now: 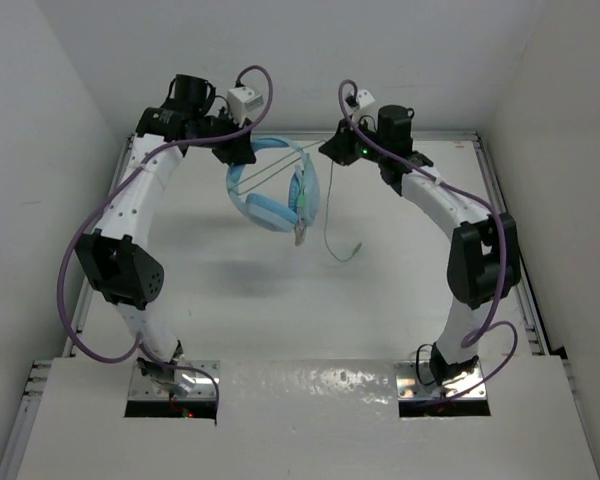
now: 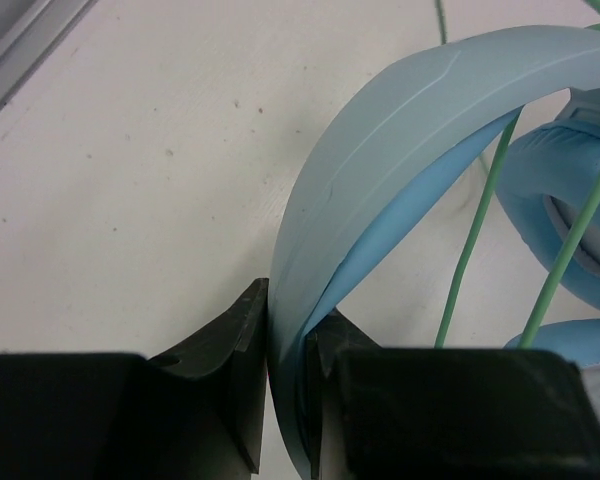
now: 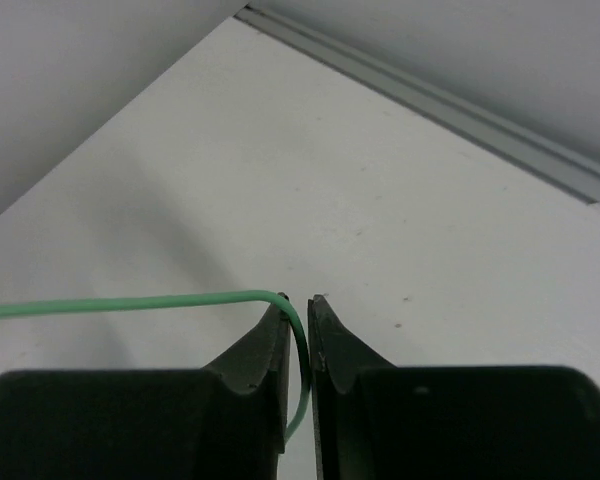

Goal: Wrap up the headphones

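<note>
The light blue headphones (image 1: 275, 190) hang in the air at the back of the table, earcups down. My left gripper (image 1: 238, 150) is shut on the headband (image 2: 380, 140), which passes between its fingers (image 2: 235, 345). An earcup (image 2: 570, 230) shows at the right of the left wrist view. The thin pale green cable (image 1: 327, 215) crosses the headphones in two strands (image 2: 470, 250), runs to my right gripper (image 1: 336, 148) and hangs down to its plug (image 1: 354, 250). My right gripper (image 3: 298, 315) is shut on the cable (image 3: 130, 303).
White table with a raised grey rim (image 1: 510, 230) at the right and a back rail (image 3: 460, 110). White walls close on both sides. Thick purple robot cables (image 1: 75, 270) loop beside each arm.
</note>
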`<action>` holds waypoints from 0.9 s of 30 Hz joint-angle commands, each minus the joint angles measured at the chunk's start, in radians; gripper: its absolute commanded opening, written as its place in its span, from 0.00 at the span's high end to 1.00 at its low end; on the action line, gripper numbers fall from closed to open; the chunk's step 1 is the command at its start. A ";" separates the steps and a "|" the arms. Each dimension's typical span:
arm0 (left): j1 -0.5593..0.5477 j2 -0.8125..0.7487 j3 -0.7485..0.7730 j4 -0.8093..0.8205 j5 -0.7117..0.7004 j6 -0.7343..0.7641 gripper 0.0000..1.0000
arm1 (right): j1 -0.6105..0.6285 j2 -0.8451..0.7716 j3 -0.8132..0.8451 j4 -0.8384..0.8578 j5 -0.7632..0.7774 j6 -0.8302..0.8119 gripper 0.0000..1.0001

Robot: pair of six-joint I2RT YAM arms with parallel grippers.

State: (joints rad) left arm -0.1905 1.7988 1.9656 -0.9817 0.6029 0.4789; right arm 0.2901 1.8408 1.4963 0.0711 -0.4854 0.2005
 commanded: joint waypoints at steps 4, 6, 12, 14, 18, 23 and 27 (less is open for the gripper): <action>0.008 -0.070 0.166 -0.017 0.094 -0.129 1.00 | 0.056 0.063 -0.218 0.460 -0.026 0.224 0.75; 0.005 -0.069 0.222 -0.009 0.084 -0.154 1.00 | 0.087 0.087 -0.264 0.510 -0.007 0.243 0.70; 0.005 -0.081 0.257 -0.006 0.138 -0.236 1.00 | 0.133 0.175 -0.401 0.689 0.050 0.387 0.66; 0.005 -0.082 0.257 0.003 0.136 -0.259 1.00 | 0.136 0.170 -0.473 0.722 0.074 0.407 0.69; 0.006 -0.075 0.283 0.037 0.143 -0.318 1.00 | 0.144 0.169 -0.533 0.733 0.105 0.425 0.72; 0.010 -0.065 0.348 0.106 0.146 -0.379 1.00 | 0.153 0.176 -0.573 0.696 0.169 0.442 0.77; 0.010 -0.035 0.372 0.156 0.155 -0.454 1.00 | 0.159 0.160 -0.616 0.734 0.180 0.458 0.95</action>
State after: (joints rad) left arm -0.1886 1.7687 2.2822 -0.9424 0.6926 0.1482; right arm 0.4377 2.0285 0.9066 0.7212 -0.3389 0.6323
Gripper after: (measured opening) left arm 0.139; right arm 0.099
